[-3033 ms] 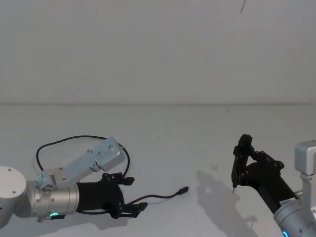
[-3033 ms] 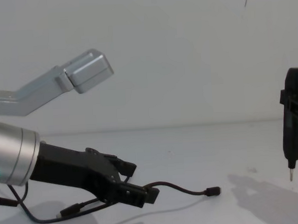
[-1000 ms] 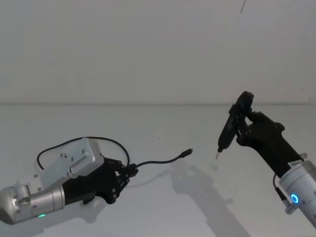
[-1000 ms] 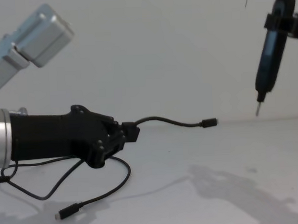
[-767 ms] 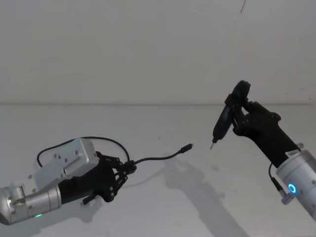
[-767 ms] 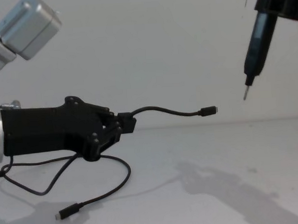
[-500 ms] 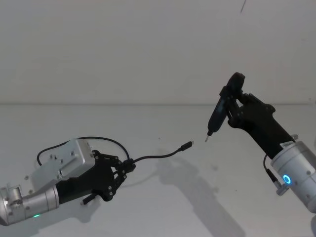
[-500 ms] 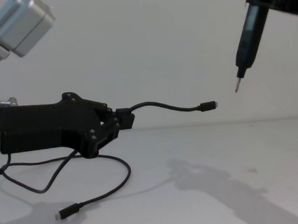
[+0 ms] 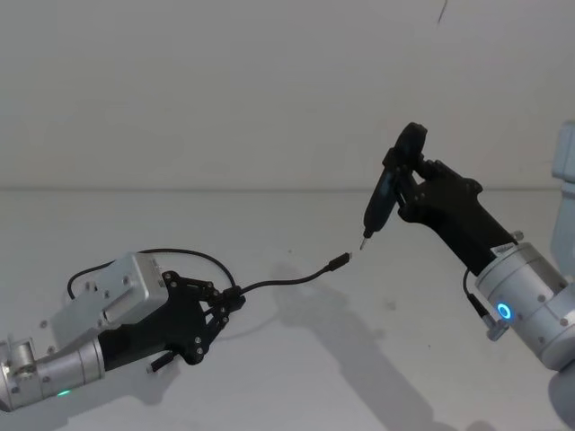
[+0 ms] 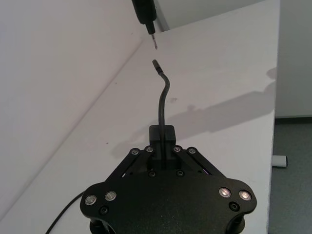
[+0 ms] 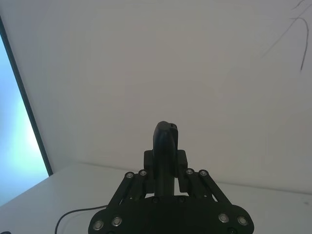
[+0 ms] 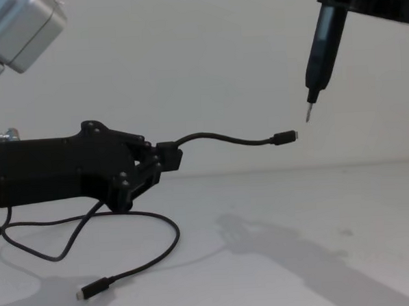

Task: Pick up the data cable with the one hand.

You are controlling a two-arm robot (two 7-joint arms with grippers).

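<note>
The data cable (image 9: 278,281) is a thin black cord held clear of the table. My left gripper (image 9: 230,301), the one hand, is shut on it just behind a short free end. That end arches up to a small plug (image 12: 284,137) hanging in the air. The remaining cord (image 12: 135,266) droops from the gripper in loops onto the table, with its other plug (image 12: 88,290) lying flat. In the left wrist view the cable (image 10: 163,100) rises straight out of the shut left gripper (image 10: 162,134). My right gripper (image 9: 406,182) is shut on a slim black pen-like tool (image 9: 379,205), whose metal tip (image 12: 308,113) hovers just above the raised plug.
The white table (image 9: 305,377) runs back to a plain white wall (image 9: 269,90). The arms cast shadows (image 12: 278,245) on the table. A window edge (image 11: 19,122) shows in the right wrist view.
The right arm has carried the pen-like tool up and to the left, until its tip is close above the raised plug. The left gripper has lifted the cable's end off the table.
</note>
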